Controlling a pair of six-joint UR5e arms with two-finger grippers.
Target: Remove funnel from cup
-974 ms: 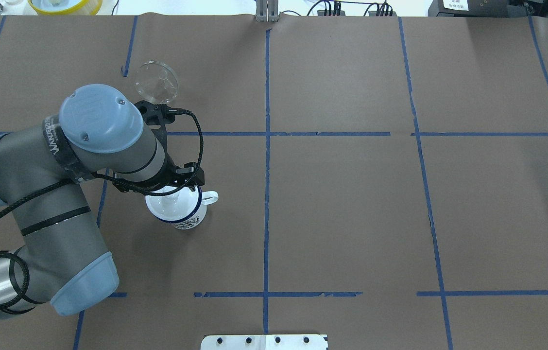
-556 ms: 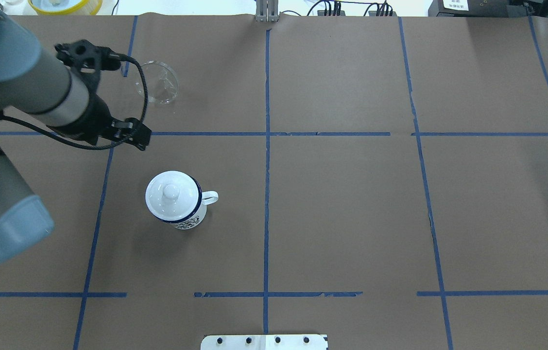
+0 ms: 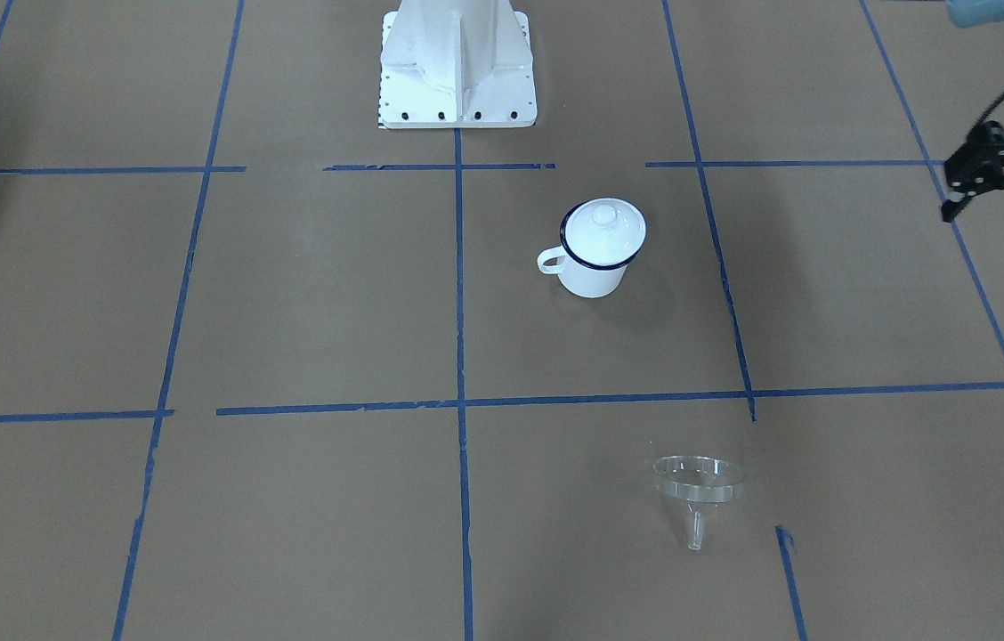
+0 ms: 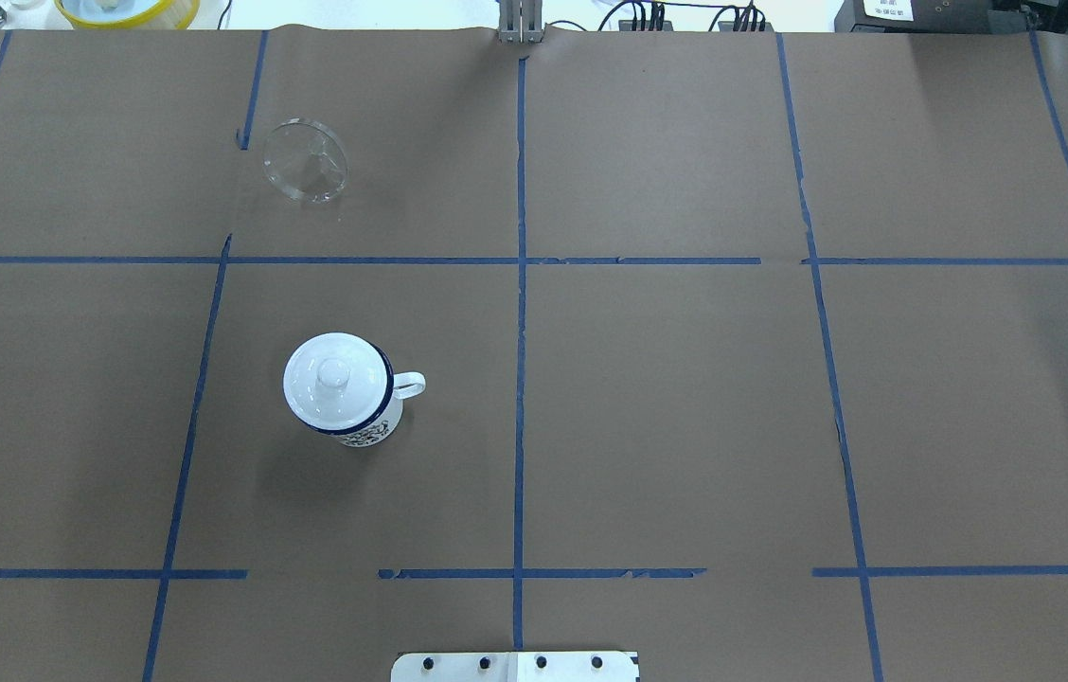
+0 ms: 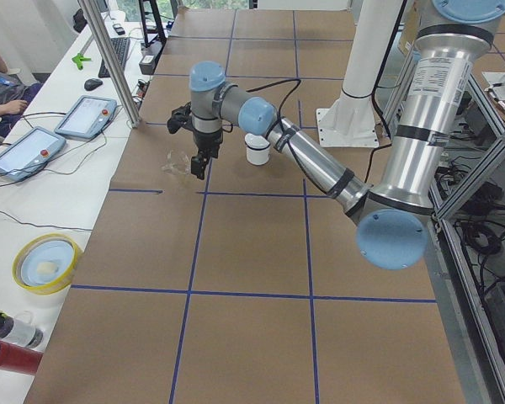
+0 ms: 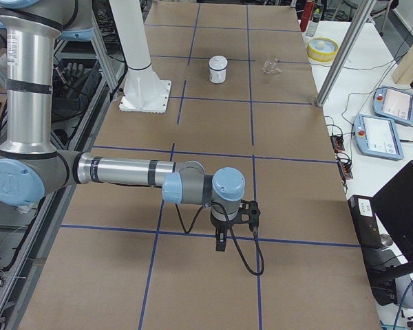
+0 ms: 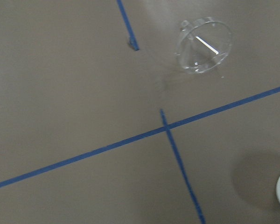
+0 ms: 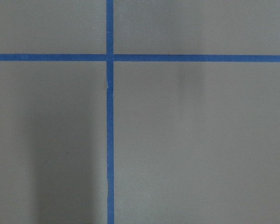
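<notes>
Well, there is one funnel (image 4: 305, 173), one cup (image 4: 361, 435) and one white lid (image 4: 333, 379) with a knob, and two arms. The funnel lies on the brown paper of the table (image 4: 685, 407), out of the cup and well apart from it, on the side farther from the robot's base (image 3: 457, 62). The cup stands upright on the robot's left half of the table. The lid sits on it, and its loop handle points toward the middle tape line.

One second ago the left arm hung right over the cup and hid a part of the lid. A little later it was already pulled back toward the left far corner. Now it has gone out of the overhead view completely. The funnel and the cup are at the same places as before.

The left gripper (image 5: 200, 162) hangs above the table beside the funnel in the left side view. In the front view only a black part of it shows at the edge, cut off, but its jaws stand open. The right gripper (image 6: 221, 240) points down over a tape crossing, far from both things. It shows only in the right side view, so I cannot tell how its jaws stand. Both wrist views show no fingers. Because the funnel is transparent, its exact tilt is hard to read.
</notes>
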